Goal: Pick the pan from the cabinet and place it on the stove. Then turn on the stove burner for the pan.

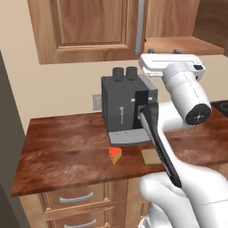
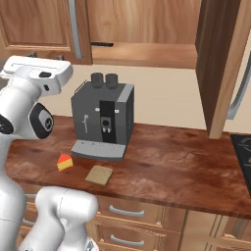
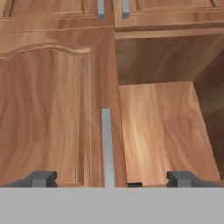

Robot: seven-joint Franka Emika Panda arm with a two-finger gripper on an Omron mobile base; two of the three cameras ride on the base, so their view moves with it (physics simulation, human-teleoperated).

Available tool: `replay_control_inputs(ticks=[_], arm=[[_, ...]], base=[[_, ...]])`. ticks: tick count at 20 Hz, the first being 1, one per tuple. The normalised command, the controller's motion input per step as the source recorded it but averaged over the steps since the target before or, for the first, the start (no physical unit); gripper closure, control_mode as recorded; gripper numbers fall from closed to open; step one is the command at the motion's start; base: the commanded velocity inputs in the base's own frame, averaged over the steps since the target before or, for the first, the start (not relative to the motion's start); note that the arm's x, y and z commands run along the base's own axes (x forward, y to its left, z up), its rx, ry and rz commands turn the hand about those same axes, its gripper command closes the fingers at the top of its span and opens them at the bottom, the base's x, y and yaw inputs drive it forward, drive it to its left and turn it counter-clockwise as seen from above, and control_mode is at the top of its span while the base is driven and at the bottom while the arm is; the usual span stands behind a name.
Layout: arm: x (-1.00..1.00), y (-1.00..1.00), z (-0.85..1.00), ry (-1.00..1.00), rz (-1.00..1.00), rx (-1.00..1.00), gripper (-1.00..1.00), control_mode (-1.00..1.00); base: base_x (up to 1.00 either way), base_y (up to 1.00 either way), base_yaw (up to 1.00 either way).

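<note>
1. At the bottom of the hand view the two dark fingertips [image 3: 41, 178] stand far apart with nothing between them, so the jaws are open and empty, ready for a grasp.
2. Just ahead of them is the brown wooden wall cabinet [image 3: 52, 109]: one raised-panel door is closed, with a long silver vertical bar handle [image 3: 106, 146], and beside it the open bay shows a plain wood shelf [image 3: 162, 131].
3. A small black end [image 3: 134, 184] peeks over the shelf's near edge; judging by the task, it may be the tip of the round dark frying pan's handle [image 2: 101, 44], seen as a thin black bar on the shelf from the right base view. The pan's body is hidden.
4. Holding the hand level with the shelf seems meant for a straight reach in.
5. Below, the reddish-brown wooden bench [image 1: 62, 156] carries a dark grey coffee machine [image 1: 127, 111], an orange-and-yellow wedge [image 1: 115, 154] and a flat tan square [image 1: 152, 156].
6. The flat black cooktop [image 2: 242, 154] lies at the bench's far right, well apart from the cabinet.
</note>
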Motion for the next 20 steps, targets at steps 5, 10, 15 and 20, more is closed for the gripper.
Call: replay_control_inputs(ticks=[5, 10, 15, 20], arm=[[0.53, 0.13, 0.0, 0.05, 0.01, 0.0, -1.0, -1.0], [0.58, 0.09, 0.0, 0.06, 0.01, 0.0, -1.0, -1.0], [0.42, 0.0, 0.0, 0.01, 0.0, 0.0, -1.0, -1.0], [0.39, 0.0, 0.0, 0.01, 0.0, 0.0, -1.0, -1.0]], base=[[0.0, 0.0, 0.0], [0.0, 0.0, 0.0], [0.0, 0.0, 0.0], [0.0, 0.0, 0.0]])
